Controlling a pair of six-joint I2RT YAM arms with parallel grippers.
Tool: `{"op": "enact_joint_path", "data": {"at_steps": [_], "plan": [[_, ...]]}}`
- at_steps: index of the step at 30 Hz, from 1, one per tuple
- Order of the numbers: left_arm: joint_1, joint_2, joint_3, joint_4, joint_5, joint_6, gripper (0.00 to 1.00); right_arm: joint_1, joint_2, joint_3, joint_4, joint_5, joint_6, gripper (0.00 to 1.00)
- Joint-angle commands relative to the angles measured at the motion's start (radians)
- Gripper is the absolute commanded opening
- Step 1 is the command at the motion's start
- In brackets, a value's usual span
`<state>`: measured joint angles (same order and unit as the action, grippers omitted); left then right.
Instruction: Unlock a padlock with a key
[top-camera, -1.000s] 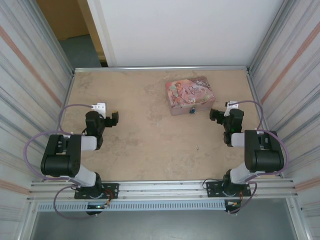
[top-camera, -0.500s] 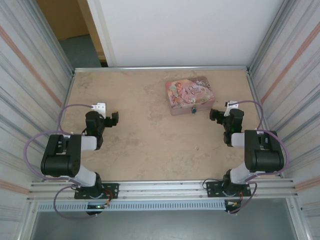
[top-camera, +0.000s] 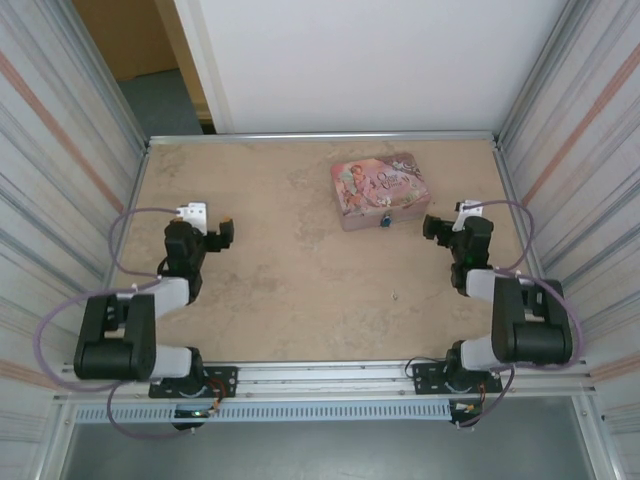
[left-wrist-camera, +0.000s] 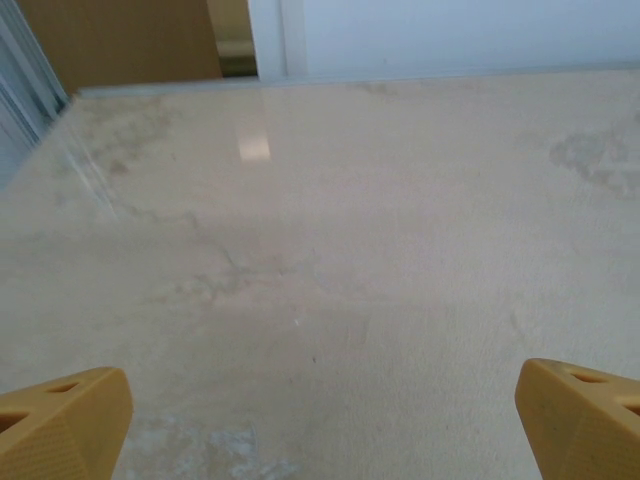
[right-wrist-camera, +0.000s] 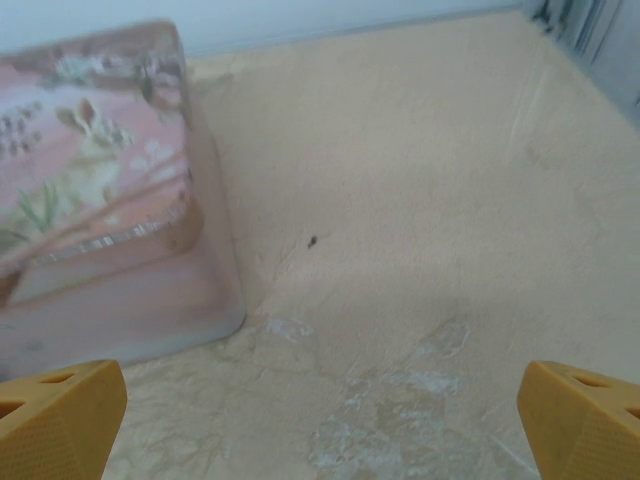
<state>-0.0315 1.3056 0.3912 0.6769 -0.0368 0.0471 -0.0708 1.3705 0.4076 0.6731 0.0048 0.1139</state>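
while nothing is held yet, the left jaws at nine o'clock and the right jaws at three o'clock are spread fully wide. farther out at one o'clock, the padlock (top-camera: 384, 219) is seen against the near face of the pink tin (top-camera: 380, 185). being tiny, it could be nudged aside, or the tin shoved, by a coarse approach.

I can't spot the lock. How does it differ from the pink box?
The padlock is tiny; the box is far bigger. The padlock is dark with a bluish bit; the box is pink with pictures. Both sit together at the far right of the table.
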Motion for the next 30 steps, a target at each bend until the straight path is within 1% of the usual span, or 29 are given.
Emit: {"op": "enact_joint_path", "data": {"at_steps": [1,4,6,8,10,12,14,17,20,24,27,30], "plan": [[-0.018,-0.102,0.037,-0.117,-0.041,-0.036,0.99,-0.015,-0.111,0.015,-0.137,0.007,0.05,0.99],[-0.027,-0.178,0.096,-0.254,-0.012,-0.108,0.99,-0.026,-0.19,0.051,-0.26,-0.015,0.074,0.99],[-0.034,-0.212,0.152,-0.367,0.018,-0.151,0.99,-0.043,-0.226,0.079,-0.337,-0.062,0.109,0.99],[-0.036,-0.221,0.219,-0.492,0.046,-0.221,0.99,-0.068,-0.243,0.116,-0.409,-0.134,0.151,0.99],[-0.041,-0.202,0.285,-0.616,0.086,-0.295,0.99,-0.093,-0.233,0.168,-0.488,-0.242,0.192,0.99],[-0.061,-0.174,0.319,-0.675,0.12,-0.357,0.99,-0.108,-0.205,0.222,-0.558,-0.317,0.229,0.99],[-0.11,-0.144,0.333,-0.681,0.131,-0.399,0.99,-0.116,-0.165,0.272,-0.607,-0.384,0.255,0.99],[-0.217,-0.072,0.363,-0.663,0.125,-0.454,0.99,-0.121,-0.09,0.337,-0.638,-0.457,0.284,0.99],[-0.321,0.035,0.421,-0.625,0.137,-0.518,0.99,-0.123,-0.004,0.398,-0.65,-0.499,0.301,0.99],[-0.435,0.205,0.55,-0.607,0.161,-0.574,0.99,-0.123,0.14,0.511,-0.702,-0.567,0.303,0.99],[-0.488,0.32,0.637,-0.558,0.189,-0.617,0.99,-0.123,0.23,0.568,-0.712,-0.567,0.318,0.99],[-0.513,0.426,0.729,-0.531,0.229,-0.657,0.99,-0.121,0.306,0.622,-0.713,-0.591,0.321,0.99]]}}
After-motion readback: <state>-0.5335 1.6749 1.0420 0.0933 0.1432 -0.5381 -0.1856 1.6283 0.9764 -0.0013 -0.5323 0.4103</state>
